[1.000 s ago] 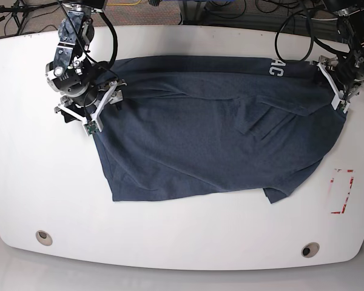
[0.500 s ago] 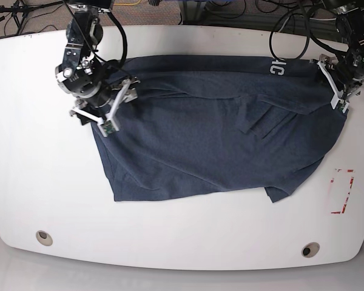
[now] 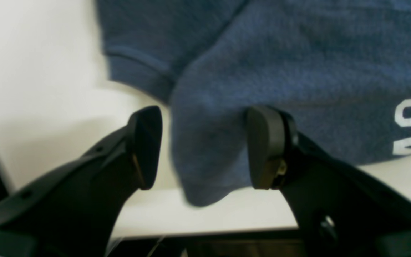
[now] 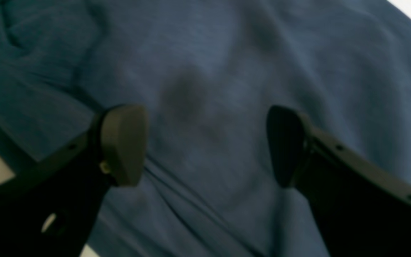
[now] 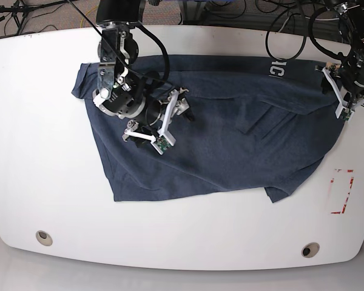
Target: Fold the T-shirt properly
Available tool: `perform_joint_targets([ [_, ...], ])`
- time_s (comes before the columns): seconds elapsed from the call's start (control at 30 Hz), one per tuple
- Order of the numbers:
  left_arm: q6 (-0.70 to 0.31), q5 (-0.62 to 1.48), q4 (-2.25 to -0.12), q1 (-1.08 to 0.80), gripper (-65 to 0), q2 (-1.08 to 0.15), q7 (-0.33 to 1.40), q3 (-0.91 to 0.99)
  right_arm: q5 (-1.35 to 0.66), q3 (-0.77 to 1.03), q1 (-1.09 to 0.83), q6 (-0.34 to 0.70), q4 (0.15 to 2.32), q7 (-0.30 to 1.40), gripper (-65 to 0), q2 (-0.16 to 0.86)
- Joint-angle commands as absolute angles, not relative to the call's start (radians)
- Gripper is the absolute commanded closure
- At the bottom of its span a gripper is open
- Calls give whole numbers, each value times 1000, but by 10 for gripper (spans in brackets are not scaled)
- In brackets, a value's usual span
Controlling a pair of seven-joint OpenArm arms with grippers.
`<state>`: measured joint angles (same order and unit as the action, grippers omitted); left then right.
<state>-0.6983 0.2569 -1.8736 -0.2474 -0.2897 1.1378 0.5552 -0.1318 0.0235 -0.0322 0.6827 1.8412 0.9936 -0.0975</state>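
Upper left of the base view, my right end effector (image 5: pixel 170 118) hovers over the T-shirt (image 5: pixel 218 139), its jaws spread wide with nothing between them but cloth below. Spread across the middle of the white surface (image 5: pixel 36 151), the shirt lies rumpled, white letters (image 5: pixel 276 68) near its far edge. At the upper right, my left end effector (image 5: pixel 338 91) hovers part open well above the shirt's corner.

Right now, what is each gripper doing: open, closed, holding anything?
Left gripper: part open above a corner of the T-shirt, holding nothing.
Right gripper: open over the shirt, holding nothing.
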Motion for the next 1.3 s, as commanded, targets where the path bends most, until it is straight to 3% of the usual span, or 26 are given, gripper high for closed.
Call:
perform_joint_targets([
  [0.0, -698, 260, -1934, -208, -339, -288, 1161, 572, -142, -10, 19, 690, 1787, 969, -495, -114],
  [0.67, -698, 257, -1952, -154, -339, -272, 1202, 616, -148, -133, 154, 690, 1547, 912, -495, -122],
  [0.93, -698, 259, -1952, -154, -339, -271, 1202, 621, -148, -266, 222, 690, 1449, 911, -495, -143],
  [1.27, -698, 257, -1952, -159, -339, -275, 1202, 688, -150, -369, 295, 685, 1290, 799, -495, -157],
])
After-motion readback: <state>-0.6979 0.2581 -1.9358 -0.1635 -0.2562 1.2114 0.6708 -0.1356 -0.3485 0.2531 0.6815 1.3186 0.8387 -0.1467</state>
